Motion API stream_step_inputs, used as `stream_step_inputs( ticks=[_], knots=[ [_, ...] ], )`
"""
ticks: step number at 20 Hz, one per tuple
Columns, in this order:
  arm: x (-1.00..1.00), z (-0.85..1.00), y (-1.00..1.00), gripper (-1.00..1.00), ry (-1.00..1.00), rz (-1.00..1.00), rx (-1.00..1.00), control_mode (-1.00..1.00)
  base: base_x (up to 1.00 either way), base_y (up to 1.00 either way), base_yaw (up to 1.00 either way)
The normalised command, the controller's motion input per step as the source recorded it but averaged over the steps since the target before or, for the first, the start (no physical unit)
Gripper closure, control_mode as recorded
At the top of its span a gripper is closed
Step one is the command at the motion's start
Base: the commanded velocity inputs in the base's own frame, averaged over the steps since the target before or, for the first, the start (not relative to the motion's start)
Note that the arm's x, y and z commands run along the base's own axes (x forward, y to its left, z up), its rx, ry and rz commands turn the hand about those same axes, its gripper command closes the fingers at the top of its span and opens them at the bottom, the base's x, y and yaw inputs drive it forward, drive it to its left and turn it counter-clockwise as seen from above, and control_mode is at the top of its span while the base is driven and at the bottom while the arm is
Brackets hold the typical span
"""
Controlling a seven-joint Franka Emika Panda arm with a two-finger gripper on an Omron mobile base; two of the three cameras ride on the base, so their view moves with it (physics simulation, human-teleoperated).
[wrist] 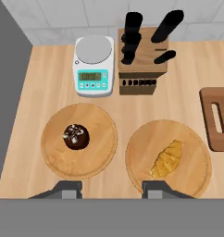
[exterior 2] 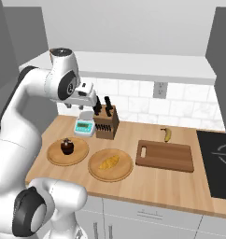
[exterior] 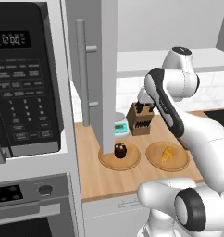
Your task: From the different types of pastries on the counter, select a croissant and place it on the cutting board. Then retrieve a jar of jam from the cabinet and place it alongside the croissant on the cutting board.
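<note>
The golden croissant (wrist: 168,159) (exterior: 167,154) (exterior 2: 109,162) lies on a round wooden plate (wrist: 197,176). A dark brown cupcake (wrist: 77,136) (exterior: 120,150) (exterior 2: 67,146) sits on the other plate (wrist: 53,157) to its left. My gripper (wrist: 111,185) (exterior 2: 93,103) hangs high over the counter (exterior 2: 147,186) above both plates, open, with nothing between its fingers. To the right lies the reddish-brown cutting board (exterior 2: 165,155) (wrist: 218,120), bare. The grey cabinet (exterior: 102,55) with its bar handle (exterior: 82,69) hangs over the counter's left end. The jar of jam is hidden.
A teal kitchen scale (wrist: 92,67) (exterior 2: 84,126) and a knife block (wrist: 142,60) (exterior 2: 107,122) stand at the back wall. A banana (exterior 2: 167,134) lies behind the board. A black cooktop (exterior 2: 217,158) is at far right, a microwave (exterior: 23,78) at far left.
</note>
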Motion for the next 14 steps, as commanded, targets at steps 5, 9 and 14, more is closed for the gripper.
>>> stream_step_inputs(
  ticks=[5,9,14],
  knots=[
    [0.0,-0.2,-0.14,-1.0,0.04,-0.01,-0.13,-1.0,0.0,0.0,0.0],
    [0.0,-0.57,-0.61,-1.0,0.07,-0.08,-0.13,-1.0,0.0,0.0,0.0],
    [0.0,-0.31,-0.91,-1.0,0.0,-0.22,0.17,-1.0,0.0,0.0,0.0]
  ],
)
